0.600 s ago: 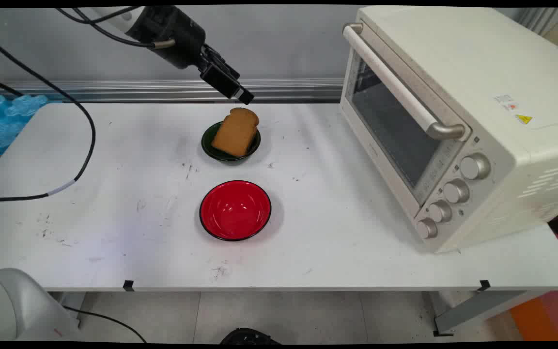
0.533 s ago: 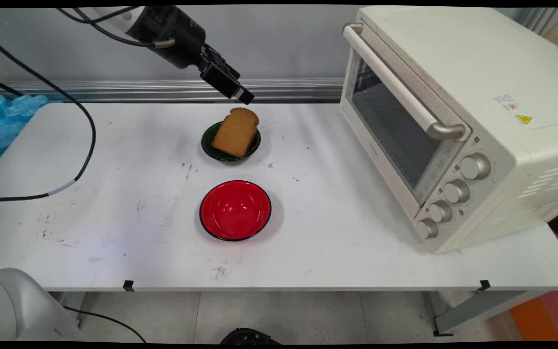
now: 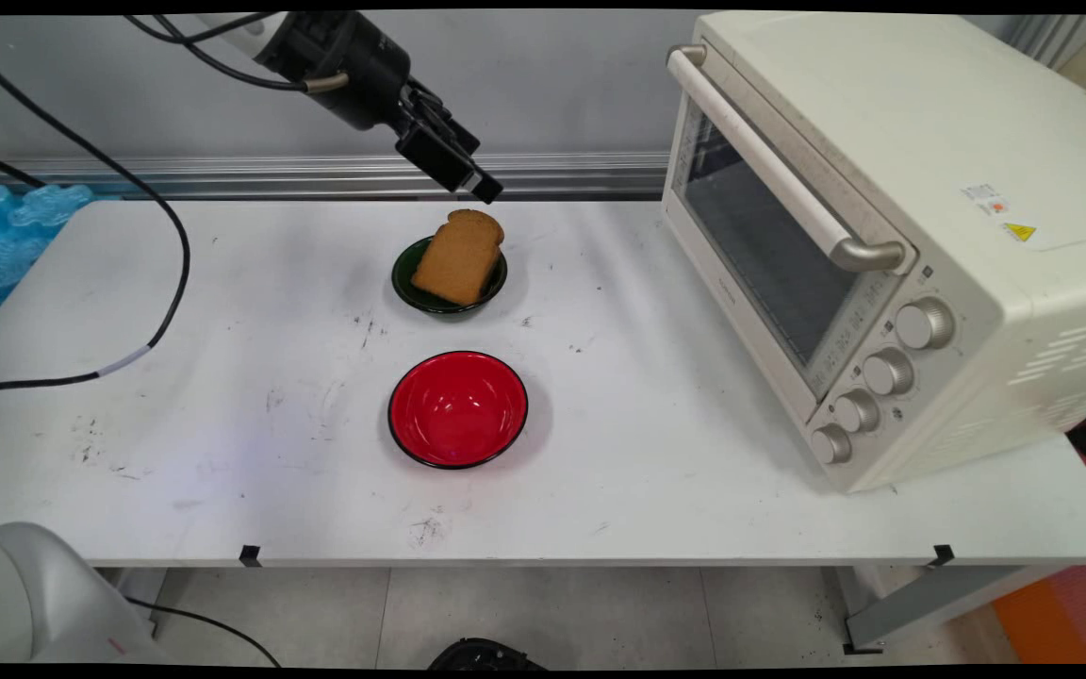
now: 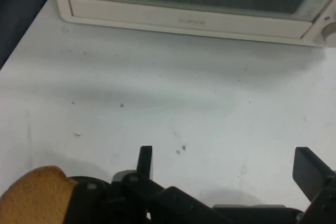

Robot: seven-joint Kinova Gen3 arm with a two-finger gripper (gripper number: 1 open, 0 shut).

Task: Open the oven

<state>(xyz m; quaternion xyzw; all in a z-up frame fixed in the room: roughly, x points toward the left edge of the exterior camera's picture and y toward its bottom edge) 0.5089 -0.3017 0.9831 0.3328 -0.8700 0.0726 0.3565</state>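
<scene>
Gripper (image 3: 485, 189) hangs upper centre, fingers spread wide and empty, just above the toast (image 3: 457, 256) (propped in the green bowl (image 3: 405, 281)); any descent wants centring first.

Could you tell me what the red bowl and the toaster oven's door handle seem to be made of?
Red bowl: glossy, with a thin black rim; probably plastic or lacquered melamine, judging by its soft highlights. Door handle: cream bar between brushed, silvery end caps, likely metal.
</scene>
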